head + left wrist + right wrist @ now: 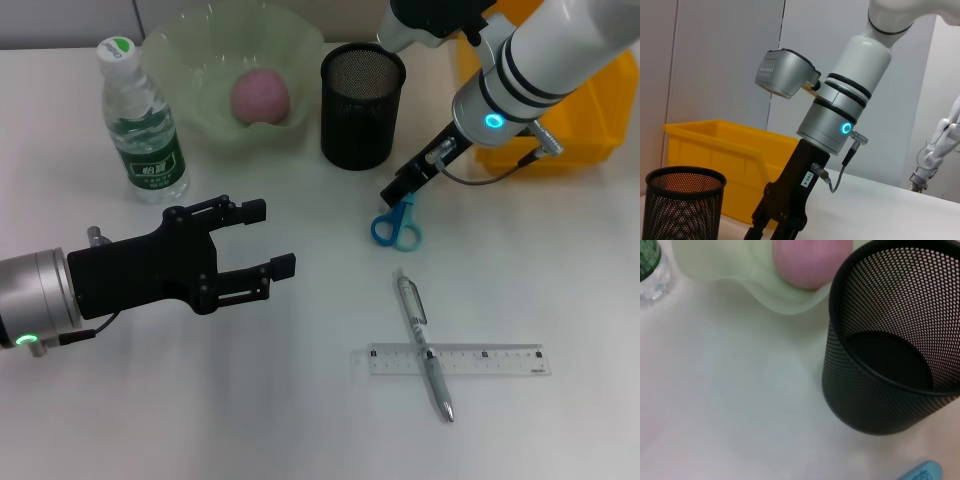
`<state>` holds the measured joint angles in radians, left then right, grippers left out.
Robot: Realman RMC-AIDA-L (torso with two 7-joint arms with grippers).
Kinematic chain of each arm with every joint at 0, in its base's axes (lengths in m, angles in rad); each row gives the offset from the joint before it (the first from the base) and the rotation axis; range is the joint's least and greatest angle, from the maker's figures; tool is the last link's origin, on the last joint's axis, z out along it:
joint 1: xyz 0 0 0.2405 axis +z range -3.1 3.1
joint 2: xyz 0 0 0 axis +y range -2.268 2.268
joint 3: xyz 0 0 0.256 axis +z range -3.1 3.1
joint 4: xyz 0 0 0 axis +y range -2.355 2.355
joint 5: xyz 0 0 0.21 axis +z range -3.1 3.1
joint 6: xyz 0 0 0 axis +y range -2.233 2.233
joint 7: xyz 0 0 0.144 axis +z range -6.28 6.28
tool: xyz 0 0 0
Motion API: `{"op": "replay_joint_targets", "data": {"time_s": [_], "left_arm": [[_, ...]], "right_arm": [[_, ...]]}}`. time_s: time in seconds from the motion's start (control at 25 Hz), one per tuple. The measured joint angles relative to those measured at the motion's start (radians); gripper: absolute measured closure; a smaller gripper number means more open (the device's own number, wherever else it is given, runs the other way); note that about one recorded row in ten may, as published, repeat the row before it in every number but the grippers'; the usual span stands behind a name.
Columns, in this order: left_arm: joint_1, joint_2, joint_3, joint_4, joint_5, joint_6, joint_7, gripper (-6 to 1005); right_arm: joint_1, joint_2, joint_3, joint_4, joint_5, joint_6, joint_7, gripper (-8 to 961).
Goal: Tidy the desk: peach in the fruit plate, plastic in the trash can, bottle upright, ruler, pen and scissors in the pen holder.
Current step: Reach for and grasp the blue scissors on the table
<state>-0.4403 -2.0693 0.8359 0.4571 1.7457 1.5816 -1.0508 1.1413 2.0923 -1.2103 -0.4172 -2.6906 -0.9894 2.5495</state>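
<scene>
The pink peach (260, 97) (810, 260) lies in the pale green fruit plate (205, 60) (735, 270). Left of the plate, the bottle (142, 122) (649, 265) stands upright. The black mesh pen holder (362, 105) (682, 205) (880, 365) is empty. My right gripper (400, 188) (776, 227) is down at the blade end of the blue-handled scissors (397, 228) (922, 472), just in front of the holder. A pen (424, 345) lies across a clear ruler (490, 360) at the front right. My left gripper (270, 238) hovers open at the front left. Plastic is in view.
A yellow bin (575, 115) (730, 145), the trash can, stands at the back right, behind my right arm. White table surface (300, 400) spreads between my left gripper and the pen and ruler.
</scene>
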Motion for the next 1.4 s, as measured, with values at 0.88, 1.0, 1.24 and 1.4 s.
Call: {"op": "replay_joint_targets", "data": {"time_s": [0.88,1.0,1.24,1.4], "left_arm": [[0.000,0.000,0.002,-0.002,0.000,0.000,0.003,254],[0.000,0.000,0.003,-0.002,0.000,0.001,0.003,254],[0.003,0.000,0.002,-0.002,0.000,0.005,0.003,255],[0.003,0.000,0.002,-0.002,0.000,0.006,0.003,256]], "right_arm": [[-0.008,0.000,-0.064,0.003,0.056,0.009,0.000,237],[-0.008,0.000,-0.087,0.003,0.069,0.012,0.000,237],[-0.009,0.000,-0.088,0.003,0.069,0.013,0.006,237],[-0.010,0.000,-0.089,0.003,0.069,0.013,0.007,236]]}}
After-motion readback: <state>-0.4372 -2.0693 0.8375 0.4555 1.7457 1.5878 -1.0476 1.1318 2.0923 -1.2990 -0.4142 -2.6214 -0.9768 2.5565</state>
